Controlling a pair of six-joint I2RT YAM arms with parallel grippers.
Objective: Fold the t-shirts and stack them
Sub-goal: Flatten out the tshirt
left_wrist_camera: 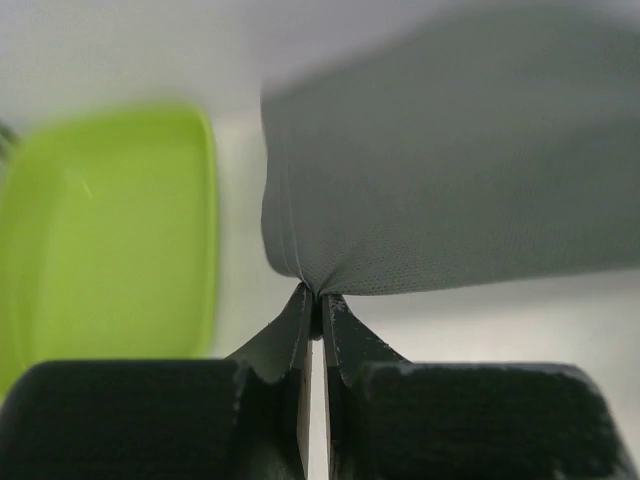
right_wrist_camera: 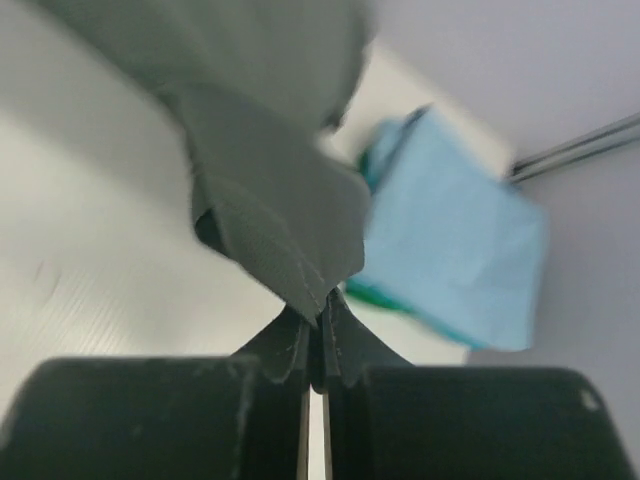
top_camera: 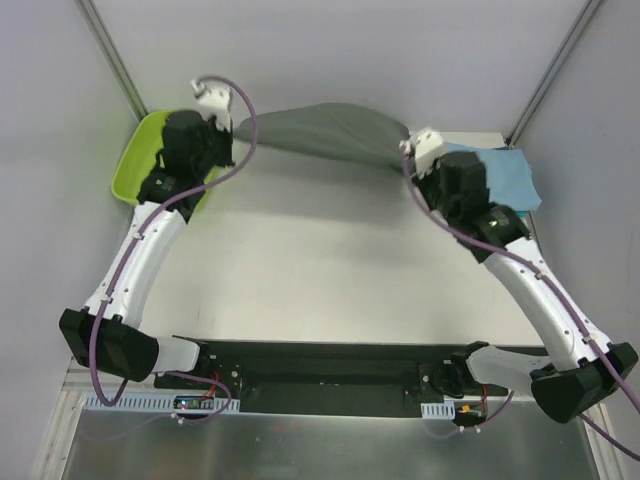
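My left pincer (left_wrist_camera: 318, 303) is clamped on a corner of the grey tee (left_wrist_camera: 450, 170), and my right pincer (right_wrist_camera: 322, 318) pinches another, bunched edge. The tee is stretched between them over the far table (top_camera: 320, 260). Beyond, blurred: tub (left_wrist_camera: 100, 240) at left and folded blue tee (right_wrist_camera: 450, 250) at right, with a teal tee (right_wrist_camera: 372, 292) mostly hidden beneath it.

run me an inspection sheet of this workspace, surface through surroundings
surface: white table, no spills seen.
job's things: grey t-shirt stretched between both hands at the far side; light blue folded shirt far right, teal cloth showing under it.
clutter: lime-green tub, far left.
hands: left hand shut on one end of the shirt; right hand shut on the other.
cables: purple cable along each arm, looping near the wrists.
surroundings: grey walls, metal frame posts.
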